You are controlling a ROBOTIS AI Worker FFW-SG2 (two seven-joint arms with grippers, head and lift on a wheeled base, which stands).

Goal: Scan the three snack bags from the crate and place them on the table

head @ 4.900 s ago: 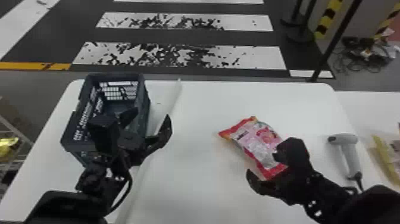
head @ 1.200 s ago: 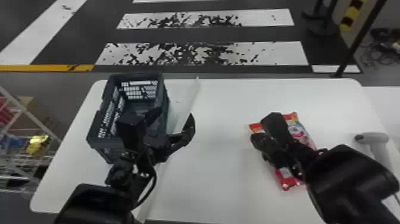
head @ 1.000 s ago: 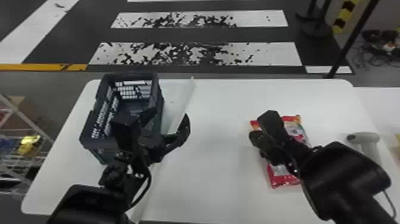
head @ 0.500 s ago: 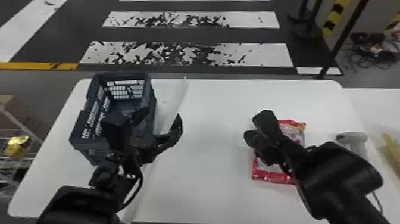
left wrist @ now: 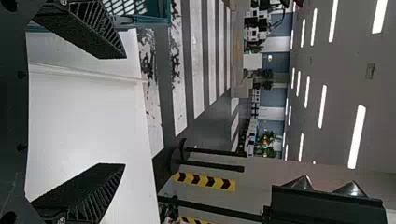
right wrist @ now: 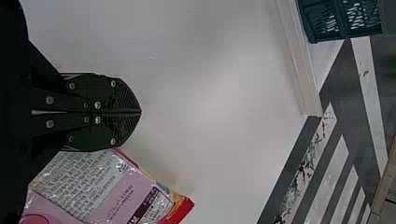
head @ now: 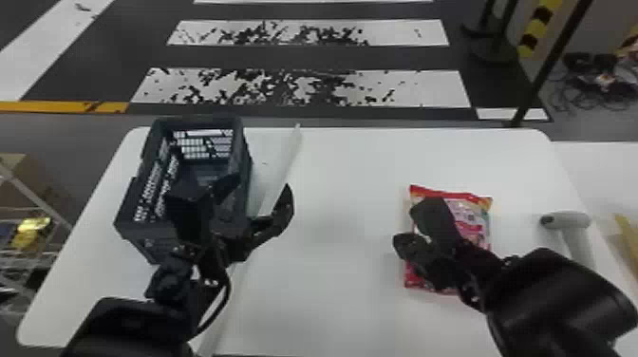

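Right hand [right wrist: 140,112] is closed, fingers together, gripping nothing. Snack bag [head: 474,220] lies flat on the desk [head: 351,190] under and beside it, squarer now than its earlier slant; likely straightened, scan probably next. Scanner [head: 572,220] sits to that hand's right, untouched. Left hand [left wrist: 125,111], wide open, empty, waits by the crate [head: 135,228].

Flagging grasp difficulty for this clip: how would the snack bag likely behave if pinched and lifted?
The snack bag would probably give and crumple, since its wrapper shows creases and thin edges. The shiny film may be a bit slippery between the fingers. Lying flat on the table, it seems unlikely to roll, though a push might slide it.
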